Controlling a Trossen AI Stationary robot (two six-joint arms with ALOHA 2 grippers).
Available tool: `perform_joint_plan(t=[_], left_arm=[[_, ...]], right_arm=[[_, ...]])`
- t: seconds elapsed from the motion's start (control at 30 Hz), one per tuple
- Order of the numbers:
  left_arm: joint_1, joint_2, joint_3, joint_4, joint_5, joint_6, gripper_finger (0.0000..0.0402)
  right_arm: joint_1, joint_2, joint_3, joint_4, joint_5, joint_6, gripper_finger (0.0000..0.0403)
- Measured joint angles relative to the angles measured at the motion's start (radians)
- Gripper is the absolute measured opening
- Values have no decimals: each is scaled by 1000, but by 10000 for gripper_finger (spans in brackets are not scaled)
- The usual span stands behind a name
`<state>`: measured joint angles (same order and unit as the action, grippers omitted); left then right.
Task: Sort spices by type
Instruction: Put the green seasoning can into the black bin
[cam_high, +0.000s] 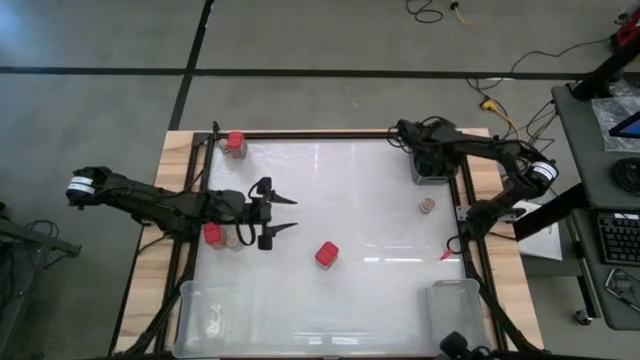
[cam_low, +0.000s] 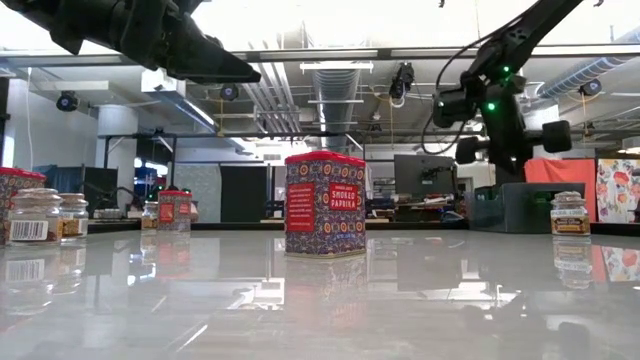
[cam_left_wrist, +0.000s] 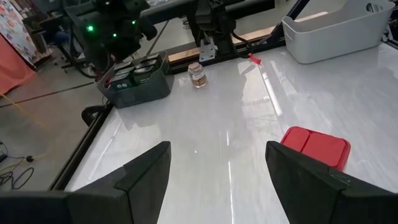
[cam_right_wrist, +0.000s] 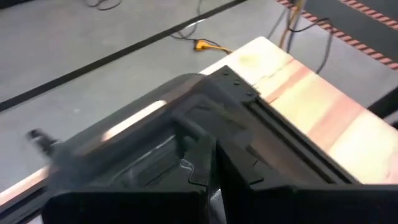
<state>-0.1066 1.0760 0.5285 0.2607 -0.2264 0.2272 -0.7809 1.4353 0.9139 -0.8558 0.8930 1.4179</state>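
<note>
A red-topped paprika tin (cam_high: 326, 254) (cam_low: 325, 205) stands on the white table (cam_high: 380, 230), just off my left gripper (cam_high: 283, 214), which is open and holds nothing. The tin (cam_left_wrist: 314, 148) shows beside one finger in the left wrist view. A tan-lidded round jar (cam_high: 427, 206) (cam_left_wrist: 197, 74) stands toward the right. Under my left arm stand another red tin (cam_high: 212, 234) and a jar (cam_high: 232, 240), and a red-lidded jar (cam_high: 236, 142) stands at the far left corner. My right gripper (cam_right_wrist: 211, 177) is shut and empty over a dark bin (cam_high: 432, 170) with dark boxes (cam_left_wrist: 140, 73).
Two clear plastic bins (cam_high: 220, 312) (cam_high: 455, 310) stand along the near edge. A black frame (cam_high: 466, 200) rims the table. A small red piece (cam_high: 445, 255) lies near the right rim. The middle of the table between the arms is bare but for the paprika tin.
</note>
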Motion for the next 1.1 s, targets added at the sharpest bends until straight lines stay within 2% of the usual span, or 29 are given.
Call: perform_joint_plan(t=[0.2, 0.43, 1.1], left_arm=[[0, 0, 0, -1, 0, 0, 247], [0, 0, 0, -2, 0, 14, 247], [0, 0, 0, -1, -1, 26, 247]], right_arm=[[-53, 0, -26, 10, 24, 22, 13], [-97, 0, -52, 149, -35, -86, 12], [-107, 2, -83, 155, -81, -172, 12]])
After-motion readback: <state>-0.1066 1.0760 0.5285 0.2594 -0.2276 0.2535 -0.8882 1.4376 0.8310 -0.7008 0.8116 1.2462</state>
